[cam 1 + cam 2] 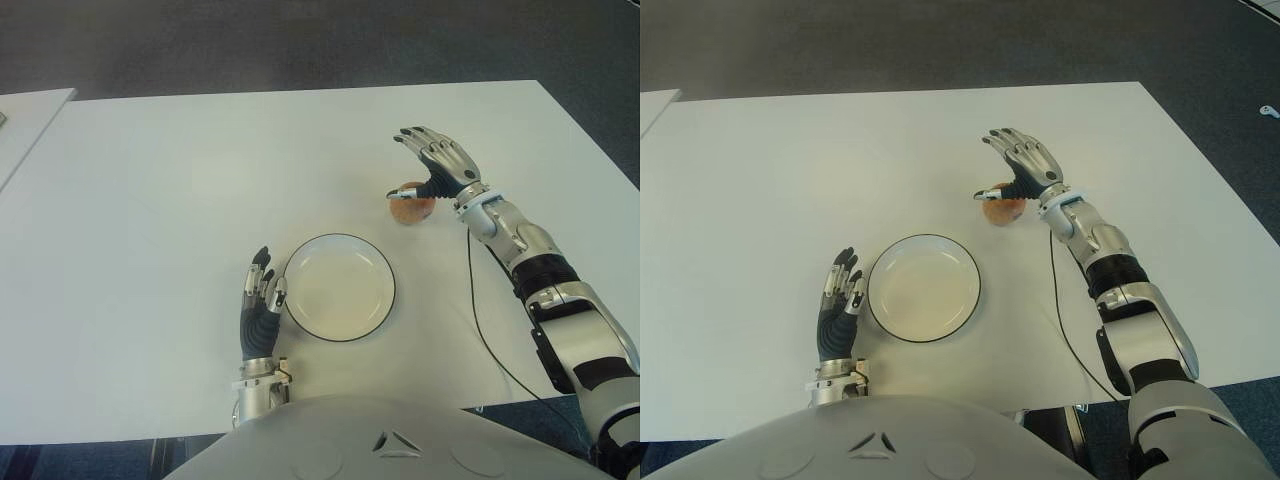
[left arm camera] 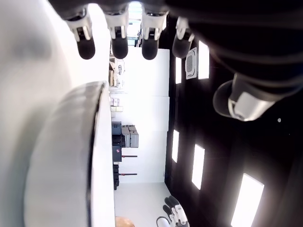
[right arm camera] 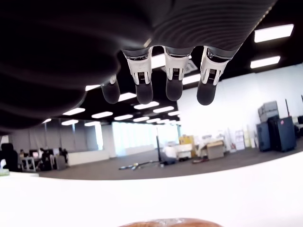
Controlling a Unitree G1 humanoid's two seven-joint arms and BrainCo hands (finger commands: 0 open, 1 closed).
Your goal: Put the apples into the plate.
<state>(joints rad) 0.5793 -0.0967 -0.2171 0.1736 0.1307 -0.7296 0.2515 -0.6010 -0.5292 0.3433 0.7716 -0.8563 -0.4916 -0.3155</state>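
White table [image 1: 150, 200], dark floor beyond; the apple [image 1: 411, 208] sits just under the right hand [image 1: 437, 160], fingers spread, nothing gripped.

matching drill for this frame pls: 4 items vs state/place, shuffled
Items:
1. apple
2. plate
3. left hand
4. right hand

States:
A. open, over the apple
B. empty, near the table's front edge
C. open, beside the plate on its left
D. on the table, beyond the plate and to its right

Pairs: 1-D, 2-B, 3-C, 4-A
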